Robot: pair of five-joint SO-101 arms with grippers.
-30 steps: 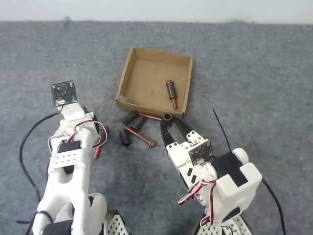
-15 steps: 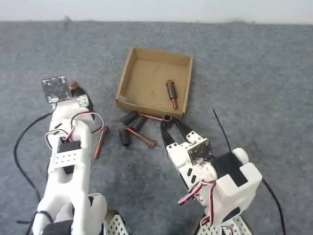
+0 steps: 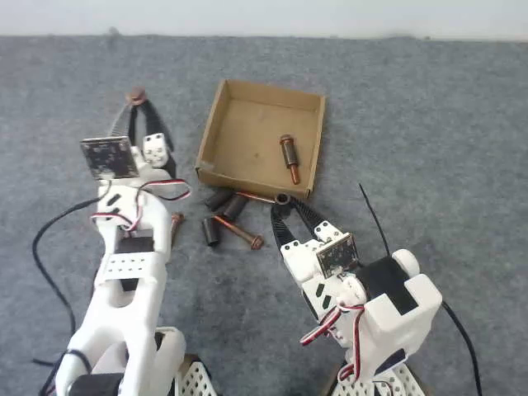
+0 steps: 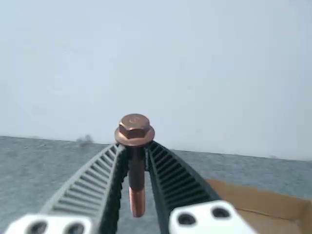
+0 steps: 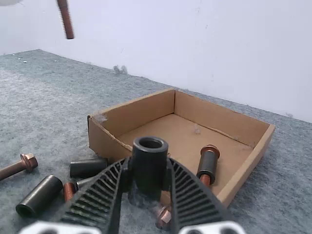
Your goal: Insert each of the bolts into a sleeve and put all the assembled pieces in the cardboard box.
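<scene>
My left gripper (image 3: 136,103) is raised left of the cardboard box (image 3: 216,120) and shut on a copper bolt (image 4: 135,161), hex head up and shank hanging down. The same bolt (image 5: 65,18) hangs in the air in the right wrist view. My right gripper (image 3: 283,204) sits just in front of the box and is shut on a black sleeve (image 5: 148,170) held upright, bore open upward. One assembled bolt-and-sleeve piece (image 3: 289,156) lies inside the box. Loose sleeves (image 3: 219,199) and bolts (image 3: 238,232) lie on the carpet before the box.
Another bolt (image 3: 175,221) lies by the left arm's body. A black cable (image 3: 373,216) trails to the right of the right arm. The grey carpet (image 3: 429,148) stretches bare to the right of the box, and a pale wall runs behind.
The left arm has swung up and away from the table with its bolt, from beside the loose parts to high up left of the box. The right arm has kept still.
</scene>
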